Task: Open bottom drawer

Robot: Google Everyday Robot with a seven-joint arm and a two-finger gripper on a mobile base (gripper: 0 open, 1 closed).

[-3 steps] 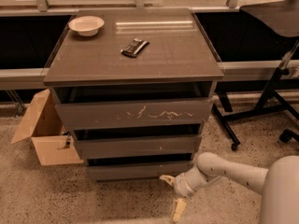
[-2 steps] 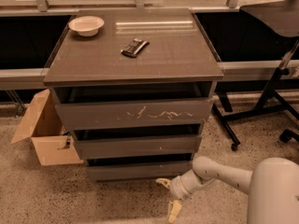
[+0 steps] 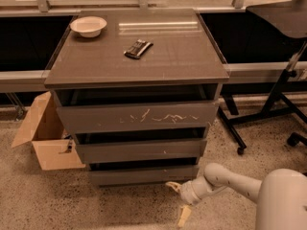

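Note:
The bottom drawer (image 3: 144, 175) is the shallowest of three dark grey-brown fronts in the cabinet, low near the floor, with a plain flat front. Above it are the mid-height front (image 3: 141, 150) and the tall scratched front (image 3: 139, 117). My gripper (image 3: 176, 201) is at the end of the white arm, low at the drawer's lower right corner. Its two pale fingers are spread apart, one fingertip (image 3: 171, 186) close to the drawer's bottom edge, the other (image 3: 183, 216) down toward the floor. It holds nothing.
The cabinet top (image 3: 158, 61) carries a white bowl (image 3: 88, 26) and a dark small object (image 3: 138, 48). An open cardboard box (image 3: 45, 133) stands on the floor at the left. A black stand's legs (image 3: 249, 123) are at the right. My white body (image 3: 283, 200) fills the lower right corner.
The arm and gripper have moved slightly lower, still near the bottom drawer's lower right corner. The drawers have not moved.

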